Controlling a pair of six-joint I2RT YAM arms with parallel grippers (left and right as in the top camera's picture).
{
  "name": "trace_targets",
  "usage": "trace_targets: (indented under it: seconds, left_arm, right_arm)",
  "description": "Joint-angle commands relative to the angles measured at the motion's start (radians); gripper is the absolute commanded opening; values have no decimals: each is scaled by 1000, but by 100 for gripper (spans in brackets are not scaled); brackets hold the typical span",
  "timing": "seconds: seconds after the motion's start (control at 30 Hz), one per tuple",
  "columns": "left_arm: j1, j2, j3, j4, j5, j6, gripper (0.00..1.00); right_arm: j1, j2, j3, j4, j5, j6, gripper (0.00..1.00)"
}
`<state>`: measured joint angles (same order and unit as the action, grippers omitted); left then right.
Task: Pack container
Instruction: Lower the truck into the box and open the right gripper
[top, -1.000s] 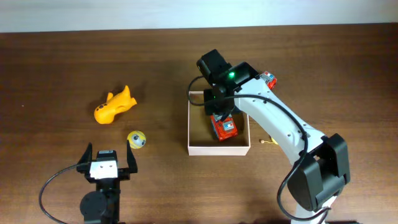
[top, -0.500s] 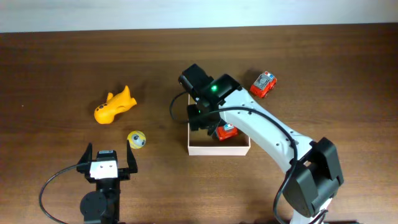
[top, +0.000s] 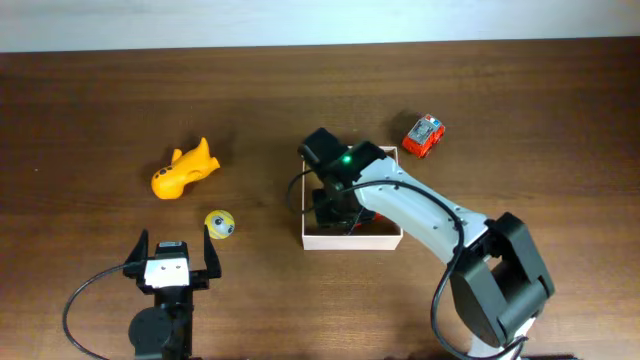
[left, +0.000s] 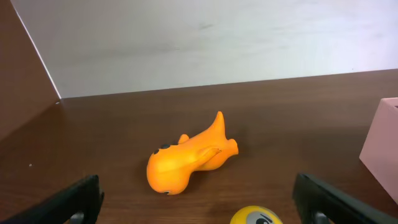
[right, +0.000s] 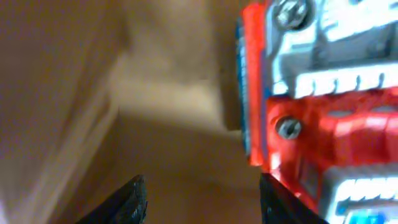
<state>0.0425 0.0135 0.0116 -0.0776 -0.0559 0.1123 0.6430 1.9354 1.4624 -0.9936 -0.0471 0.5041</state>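
My right end effector (right: 202, 200) is down inside the container (top: 350, 243). Its fingers are spread apart with nothing between them, just the tan cardboard floor. Right beside it, off to the right in the wrist view, there's a red toy car (right: 298, 124) with grey and white trim. It's super blurry and cut off by the frame edge, so I can't tell if a finger touches it. From overhead my own wrist and arm cover most of the box's middle, and the car barely peeks out there.

The container itself is square, shallow and open on top, with thin white walls and a tan inside. It sits on the brown wooden surface (top: 100, 100), a bit right of centre. Its back left corner is hidden under my arm.

My left end effector (top: 172, 262) is near the front left edge, wide open and holding nothing. Just ahead of it is a yellow ball (top: 219, 224), chopped off at the bottom of the left wrist view. Further out lies an orange animal-shaped toy (top: 184, 170). A second red car (top: 424, 135) sits behind the container's right corner, apart from it.
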Motion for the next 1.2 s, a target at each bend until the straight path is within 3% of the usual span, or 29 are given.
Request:
trace_targets:
  seconds: [0.0, 0.67, 0.8, 1.17]
  left_arm:
    - [6, -8, -3, -2, 8, 10, 99]
    - [6, -8, -3, -2, 8, 10, 99]
    - [6, -8, -3, -2, 8, 10, 99]
    - [6, -8, -3, -2, 8, 10, 99]
  right_arm:
    - [-31, 4, -35, 35, 3, -3, 53]
    - [-119, 4, -90, 226, 13, -60, 51]
    - [-120, 4, -90, 254, 108, -60, 45]
    - [-142, 4, -90, 283, 273, -60, 45]
